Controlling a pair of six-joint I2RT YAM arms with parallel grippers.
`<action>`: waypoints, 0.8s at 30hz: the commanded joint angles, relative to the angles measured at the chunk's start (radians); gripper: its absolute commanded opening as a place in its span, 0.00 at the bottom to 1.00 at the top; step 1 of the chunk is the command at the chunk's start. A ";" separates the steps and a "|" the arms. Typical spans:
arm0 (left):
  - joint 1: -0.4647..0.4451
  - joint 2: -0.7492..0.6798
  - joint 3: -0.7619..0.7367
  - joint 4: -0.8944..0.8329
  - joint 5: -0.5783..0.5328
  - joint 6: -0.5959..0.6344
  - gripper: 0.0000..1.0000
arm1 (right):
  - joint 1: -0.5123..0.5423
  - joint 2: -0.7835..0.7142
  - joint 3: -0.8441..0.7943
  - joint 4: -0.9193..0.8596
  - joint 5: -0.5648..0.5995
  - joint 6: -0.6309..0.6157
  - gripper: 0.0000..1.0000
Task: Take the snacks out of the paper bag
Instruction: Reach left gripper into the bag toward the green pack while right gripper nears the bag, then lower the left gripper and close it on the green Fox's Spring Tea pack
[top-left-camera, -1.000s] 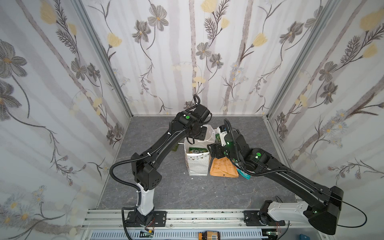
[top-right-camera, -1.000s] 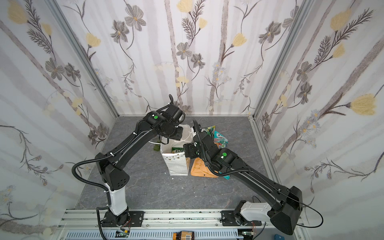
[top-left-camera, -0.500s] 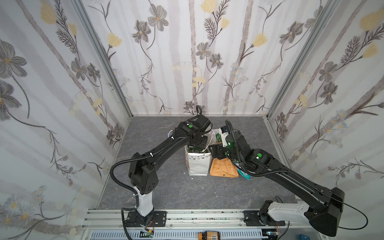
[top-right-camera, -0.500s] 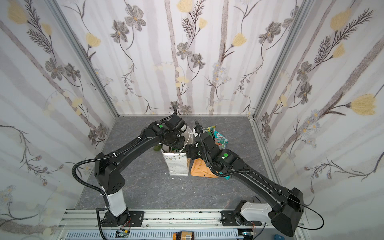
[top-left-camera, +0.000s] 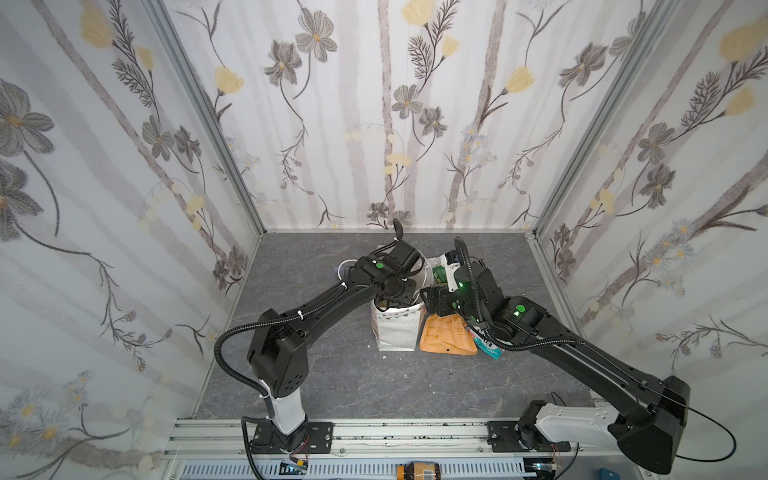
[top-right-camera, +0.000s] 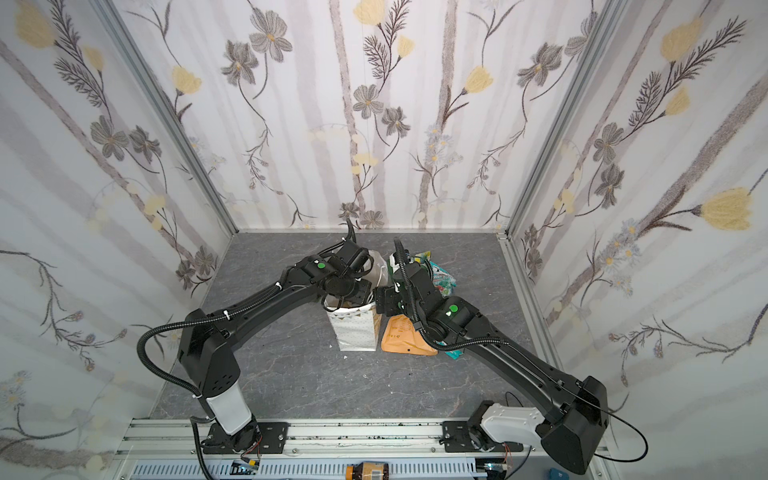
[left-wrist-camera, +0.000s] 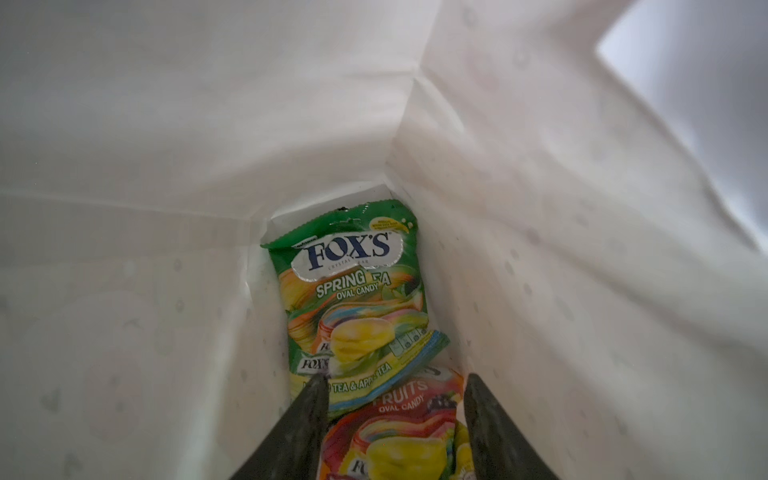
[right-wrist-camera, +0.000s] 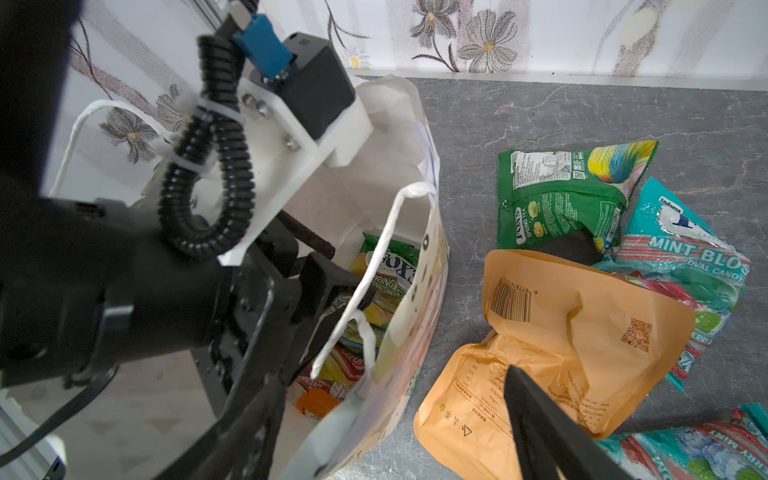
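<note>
**Down inside the paper bag (top-left-camera: 395, 334), the left gripper (left-wrist-camera: 395, 378) hangs open over two candy packets**

Down at the bottom of the bag, as the left wrist sees it, a green Spring Tea packet (left-wrist-camera: 353, 286) lettered FOX'S lies flat against the white paper floor. Its lower edge overlaps a red-and-yellow Fruits packet (left-wrist-camera: 409, 415). The left gripper's two dark fingers stand a moderate way apart with nothing pinched between them. One tip is over the Spring Tea packet's lower corner, and the other is close to the bag's side wall next to the Fruits packet. I cannot tell whether either tip touches a wrapper.

From where I stand, the bag is upright near the middle of the grey table (top-left-camera: 332, 374). The left arm's wrist is sunk into its mouth, and the white cord handles (right-wrist-camera: 386, 249) flop over the rim.

The right gripper (right-wrist-camera: 390, 374) waits at the bag's right rim with its jaws spread wide, gripping nothing. One finger hangs above the orange pouch (right-wrist-camera: 561, 332). The other is lost against the left arm's dark hardware on the bag side.

Several snacks lie out on the table, to the right of the bag. The orange pouch is just beside the bag's wall, barcode up. Behind it sits a green packet (right-wrist-camera: 561, 199), next to a teal mint packet (right-wrist-camera: 685, 257) that the pouch partly covers. A second teal packet (right-wrist-camera: 685, 453) pokes out at the pouch's near corner.
</note>
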 joint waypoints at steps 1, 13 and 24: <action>-0.001 0.032 0.029 -0.047 -0.048 -0.011 0.57 | -0.001 -0.001 0.001 0.029 -0.018 0.011 0.82; 0.002 0.091 -0.007 -0.021 -0.044 0.003 0.75 | -0.001 0.002 0.000 0.032 -0.047 0.015 0.82; 0.014 0.108 -0.138 0.128 -0.053 0.001 0.85 | -0.001 0.015 -0.003 0.032 -0.058 0.018 0.81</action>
